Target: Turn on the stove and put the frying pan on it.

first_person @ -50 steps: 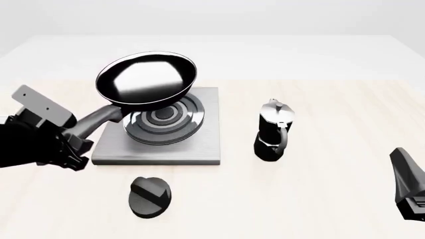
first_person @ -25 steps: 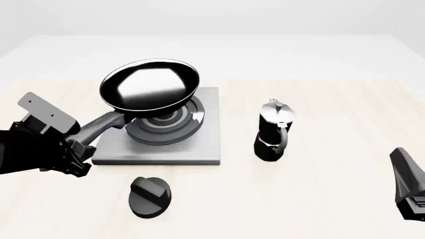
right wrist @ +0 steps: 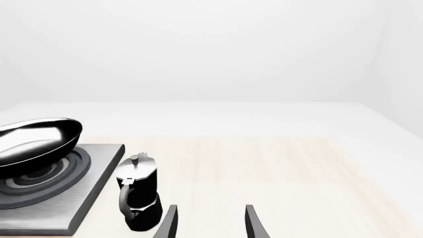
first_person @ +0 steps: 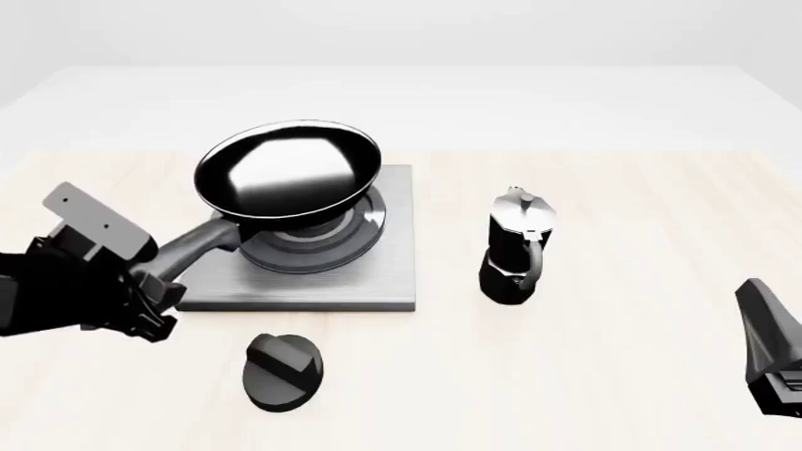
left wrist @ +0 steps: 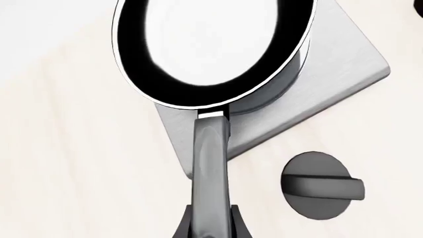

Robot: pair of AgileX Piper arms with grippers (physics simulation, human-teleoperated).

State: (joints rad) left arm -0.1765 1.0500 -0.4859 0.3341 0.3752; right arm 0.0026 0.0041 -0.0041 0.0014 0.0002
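The frying pan [first_person: 288,177], glossy black with a shiny inside, hangs low and tilted over the ring burner of the grey stove plate [first_person: 376,272]. I cannot tell whether it touches the burner. My left gripper [first_person: 157,282] is shut on the pan's long handle [first_person: 201,242]. The left wrist view shows the handle [left wrist: 210,168] running from the jaws to the pan [left wrist: 211,44] over the plate [left wrist: 343,84]. The round black knob [first_person: 282,371] lies in front of the plate, untouched; it also shows in the left wrist view [left wrist: 320,186]. My right gripper [right wrist: 210,225] is open and empty at the near right.
A black moka pot [first_person: 516,246] stands upright right of the stove plate, between it and my right arm [first_person: 767,348]. It also shows in the right wrist view [right wrist: 138,193], beside the plate [right wrist: 66,198] and pan [right wrist: 33,144].
My left gripper has lowered the pan toward the burner and shifted it slightly right. The right arm, knob and moka pot have not moved.
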